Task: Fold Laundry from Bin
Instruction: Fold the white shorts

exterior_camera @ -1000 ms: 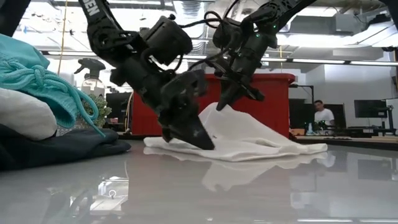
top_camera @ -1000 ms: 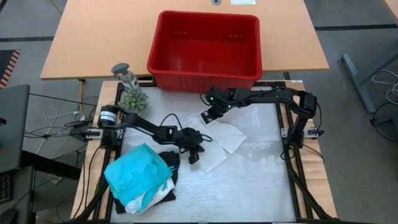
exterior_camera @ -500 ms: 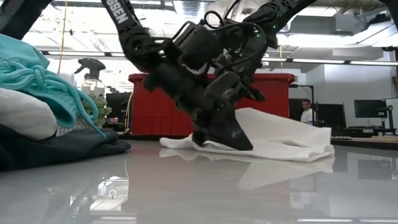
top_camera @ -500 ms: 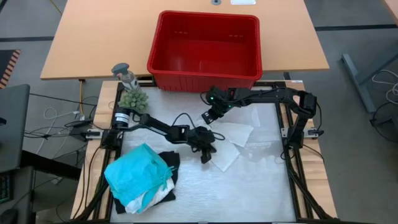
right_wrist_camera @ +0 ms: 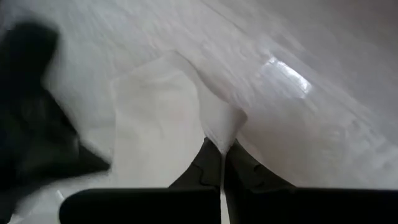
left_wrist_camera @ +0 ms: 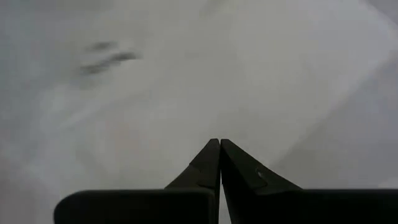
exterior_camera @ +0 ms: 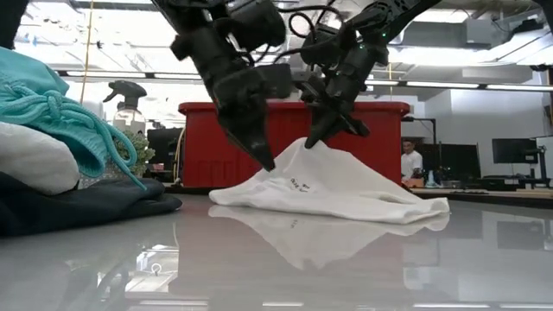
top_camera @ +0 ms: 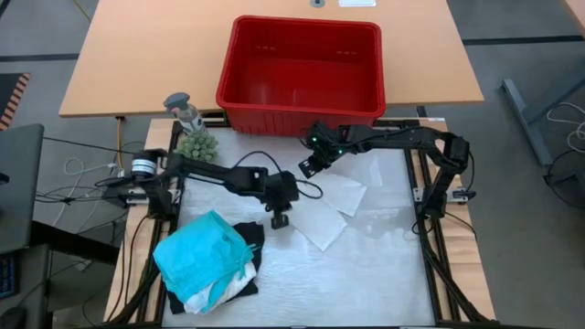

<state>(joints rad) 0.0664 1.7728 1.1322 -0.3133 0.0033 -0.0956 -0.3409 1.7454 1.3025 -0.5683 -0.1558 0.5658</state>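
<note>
A white garment (top_camera: 331, 206) is spread on the table (top_camera: 384, 274), and one of its corners is pinched in the fully closed right gripper (top_camera: 308, 168), the cloth being lifted into a peak just under the fingertips, as is seen in the low and right wrist views. The left gripper (top_camera: 281, 220) is closed with nothing between its fingers and is poised just beside the garment's near edge, tips pointing down at the cloth. The red bin (top_camera: 302, 73) lies beyond the right gripper, apparently empty, while a pile of teal, black and white laundry (top_camera: 206, 260) sits well to the side of the left gripper. A slip is judged possible, since only a small bite of thin fabric is held; a quick pull could free the corner and the fold would collapse. The closed left fingertips could also drag and bunch the cloth if pressed down. A small dark mark is printed on the garment but cannot be read.
</note>
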